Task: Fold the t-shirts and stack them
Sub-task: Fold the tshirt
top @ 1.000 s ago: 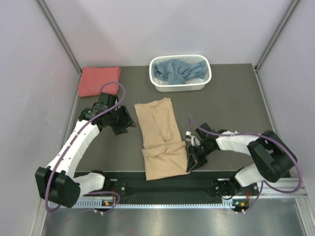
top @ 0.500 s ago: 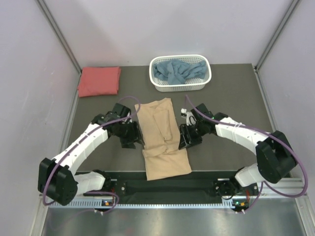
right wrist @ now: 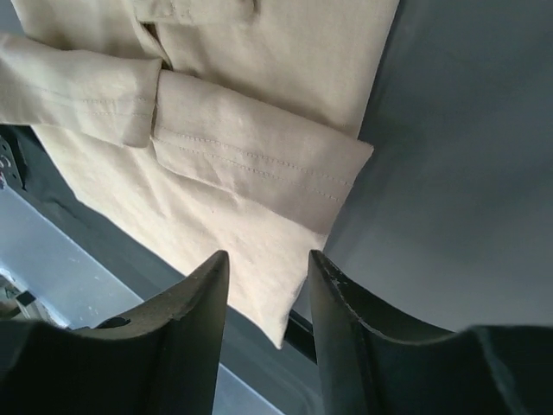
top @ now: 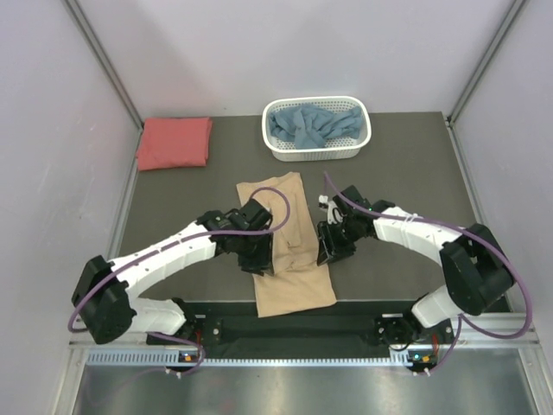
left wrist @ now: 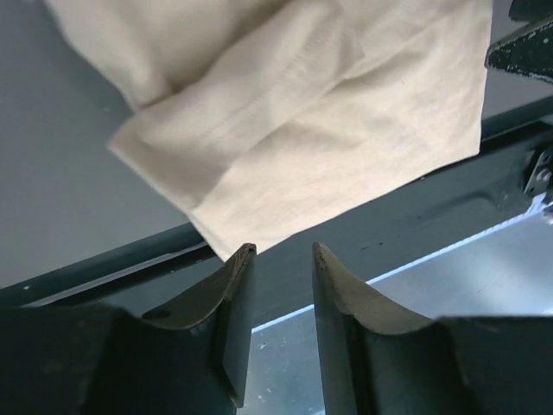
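Observation:
The tan t-shirt [top: 295, 285] lies folded into a long strip at the table's middle, its hem at the near edge. My left gripper [top: 259, 262] hovers over the shirt's left side, open by a narrow gap and empty. In the left wrist view the gripper [left wrist: 282, 251] points at the tan shirt's [left wrist: 346, 112] near left corner. My right gripper [top: 331, 251] is open at the shirt's right edge. In the right wrist view the gripper [right wrist: 268, 258] has the tan shirt's [right wrist: 259, 78] near right corner between its tips. The coral-red shirt [top: 174, 143] lies folded at the back left. The dusty blue shirt [top: 311, 123] is bunched in the basket.
The white lattice basket [top: 363, 143] stands at the back centre. The black front rail [top: 346, 327] runs along the table's near edge, just below the shirt's hem. Grey walls close in both sides.
My left arm has swung right, from the bare table onto the tan shirt's left side. My right gripper moved up from the hem to the shirt's right edge, then stayed.

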Controlling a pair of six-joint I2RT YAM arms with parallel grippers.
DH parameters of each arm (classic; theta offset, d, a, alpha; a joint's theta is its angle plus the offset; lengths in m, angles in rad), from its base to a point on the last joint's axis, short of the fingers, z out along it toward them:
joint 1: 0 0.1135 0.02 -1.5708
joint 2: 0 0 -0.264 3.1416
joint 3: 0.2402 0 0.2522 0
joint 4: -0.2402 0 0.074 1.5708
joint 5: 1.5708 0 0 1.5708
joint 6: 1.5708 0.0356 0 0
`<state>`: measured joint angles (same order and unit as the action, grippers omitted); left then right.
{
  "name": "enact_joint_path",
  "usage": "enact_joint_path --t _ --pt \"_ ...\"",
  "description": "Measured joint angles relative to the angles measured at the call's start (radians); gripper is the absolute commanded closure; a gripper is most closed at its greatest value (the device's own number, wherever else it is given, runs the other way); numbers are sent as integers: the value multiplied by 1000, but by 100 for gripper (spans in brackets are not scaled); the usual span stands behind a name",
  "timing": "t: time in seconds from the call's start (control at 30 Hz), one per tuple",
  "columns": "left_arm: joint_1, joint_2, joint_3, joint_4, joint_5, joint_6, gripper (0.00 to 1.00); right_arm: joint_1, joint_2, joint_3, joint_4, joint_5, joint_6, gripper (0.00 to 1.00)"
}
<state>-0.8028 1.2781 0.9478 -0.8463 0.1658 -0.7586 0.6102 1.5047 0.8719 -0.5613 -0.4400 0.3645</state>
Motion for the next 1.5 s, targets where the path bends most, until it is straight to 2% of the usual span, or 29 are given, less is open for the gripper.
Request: enact_joint_path --t 0.17,0.37,0.57,0.87,0.97,1.2,1.5 --pt "-77 75 -4 45 1 -1 67 45 -52 -62 39 40 53 69" --pt "-87 89 -4 48 -46 -21 67 158 -51 -72 78 172 153 69" --pt "-87 -9 -3 10 -154 -65 67 234 -8 -29 76 303 231 69" --pt "-85 -323 13 -113 -403 -166 66 351 67 80 57 437 296 66" --pt "-84 -385 31 -139 -459 -186 66 373 100 119 53 466 311 66" --pt "-82 -386 50 -197 -516 -188 66 421 174 163 31 500 350 66" --pt "-82 -380 128 -232 -554 -146 65 474 176 185 -13 548 417 66"
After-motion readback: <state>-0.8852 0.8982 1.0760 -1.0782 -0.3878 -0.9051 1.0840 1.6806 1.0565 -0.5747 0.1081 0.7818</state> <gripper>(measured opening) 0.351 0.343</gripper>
